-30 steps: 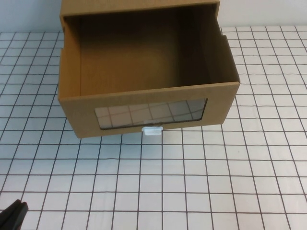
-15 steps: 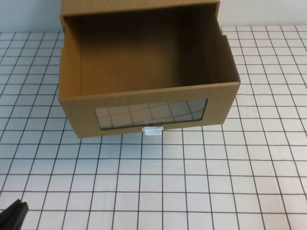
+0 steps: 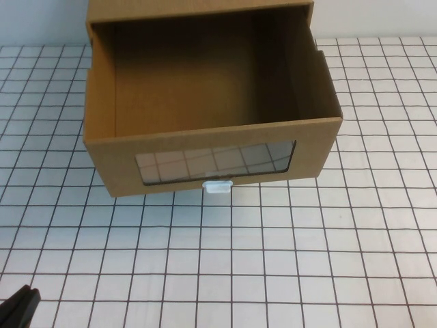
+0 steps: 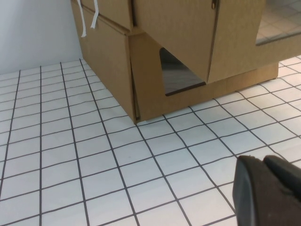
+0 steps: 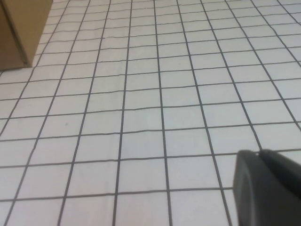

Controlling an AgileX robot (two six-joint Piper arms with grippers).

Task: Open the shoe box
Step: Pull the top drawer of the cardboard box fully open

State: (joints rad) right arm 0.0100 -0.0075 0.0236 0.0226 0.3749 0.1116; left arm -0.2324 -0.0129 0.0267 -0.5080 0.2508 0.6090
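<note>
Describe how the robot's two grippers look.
Left gripper, at the table's near left edge: matte black, with blunt rounded tips. Right gripper, seen only from its own wrist camera: the same matte black, rounded tips. No cables or markings show.

Shoe box (image 3: pixel 321 147): plain brown cardboard, unpatterned; the interior reads darker brown.

Front window (image 3: pixel 215 162): clear film mirroring the grid lines.

Pull tab (image 3: pixel 218 186), frame centre: white, possibly translucent.

Table surface (image 3: pixel 307 260): white, ruled with a black square grid.

Back wall (image 3: pixel 375 17), upper right: pale grey-blue.

Left gripper (image 3: pixel 26 292), lower left corner: matte black.

Right gripper (image 5: pixel 259 153), lower right of the right wrist view: matte black.

Two tape strips (image 4: pixel 82 19) on the box side: white.
</note>
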